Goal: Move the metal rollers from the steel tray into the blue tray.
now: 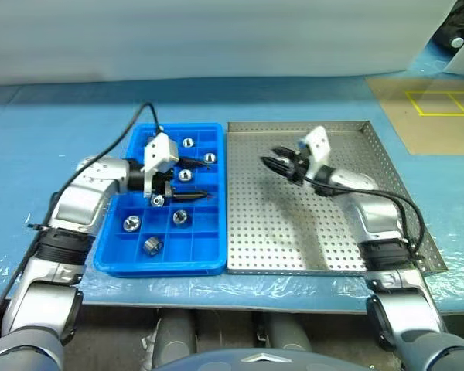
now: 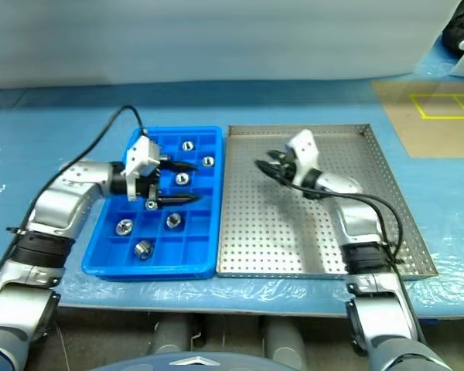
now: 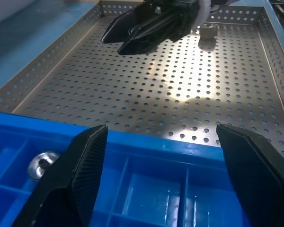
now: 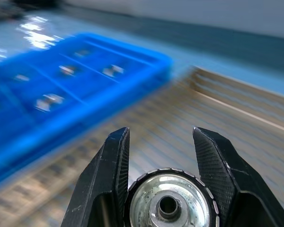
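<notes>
The blue tray (image 1: 209,263) lies on the surface (image 1: 31,139), just left of the steel tray (image 1: 387,170), their long sides nearly touching. Its grid of small compartments holds several rollers, one to a compartment: one (image 1: 188,142) near the far rim, one (image 1: 209,158) by the right wall, one (image 1: 185,175) toward the middle, one (image 1: 180,217) and one (image 1: 131,223) in a nearer row, and one (image 1: 151,246) near the front left corner. Another (image 1: 158,200) shows partly beside the left end effector.

The left end effector (image 1: 187,181) hovers over the middle of the blue tray, pointing toward the steel tray, its fingers (image 3: 85,156) spread wide with nothing between them.

The steel tray's perforated floor has one loose roller on it where it can be seen. The right end effector (image 1: 271,162) is held above its far left part, pointing toward the blue tray. Its two fingers (image 4: 116,170) are clamped on a roller (image 4: 168,203), shiny with a dark central hole, seated between the fingers well back from their tips. This held roller is over the steel tray, not yet across to the blue one.
</notes>
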